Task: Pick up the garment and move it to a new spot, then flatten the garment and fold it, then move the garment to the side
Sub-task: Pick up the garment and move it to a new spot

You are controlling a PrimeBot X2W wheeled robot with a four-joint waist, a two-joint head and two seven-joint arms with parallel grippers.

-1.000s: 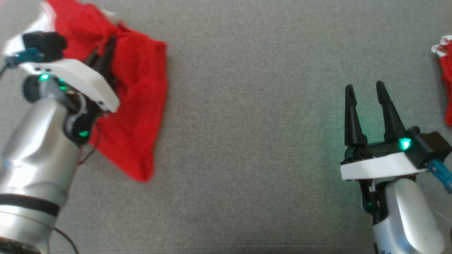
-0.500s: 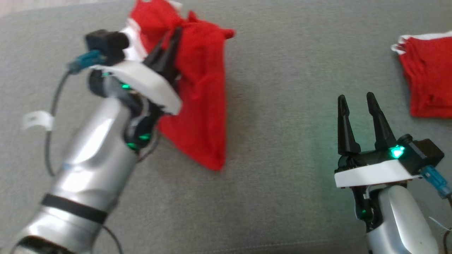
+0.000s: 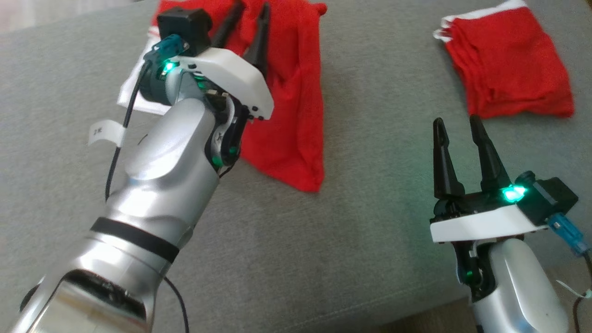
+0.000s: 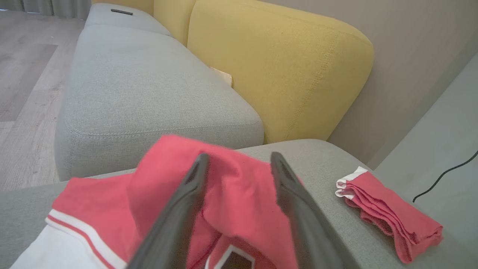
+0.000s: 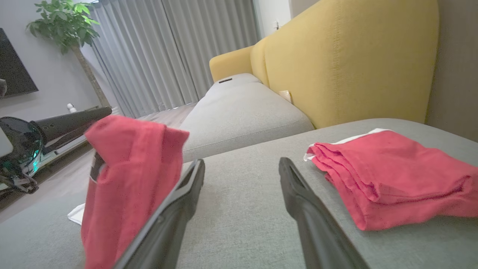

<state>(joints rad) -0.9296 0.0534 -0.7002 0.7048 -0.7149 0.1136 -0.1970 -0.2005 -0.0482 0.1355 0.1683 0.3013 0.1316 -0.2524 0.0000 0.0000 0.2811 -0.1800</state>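
**L end effector** (image 3: pixel 253 9): fingers are standing apart over the far-L part of the grey seat cushion (image 3: pixel 370 185). In head view the tips are running up to the top edge, so the very ends are hard to make out. In L wrist view red fabric is bunching btwn and behind the fingers. It's blurred there, so can't tell whether any pad is touching it.

**Garment** (image 3: pixel 291 106): red, lying crumpled on the cushion's far-L part, w/ one lobe trailing toward the cushion's near edge.
- The L arm is covering much of its L side.
- A white section (image 3: pixel 134 99) is peeking out beside the wrist.
- In L wrist view a white/red stripe and part of a dark-and-white print are showing. The print is cut off by the bottom edge and isn't legible.
- In R wrist view the fabric is standing up as a tall fold w/ its lower end cut off. What's propping it is hidden.

**R end effector** (image 3: pixel 455 121): fingers are standing wide apart w/ bare cushion showing btwn them. It's hovering over the cushion's near-R part.

**Folded red pile** (image 3: pixel 508 64): sitting on the cushion's far-R part, w/ white trim at one corner. The layer count is hard to make out.

**White tag** (image 3: pixel 106 132) on the L arm cable: marking too small to read.
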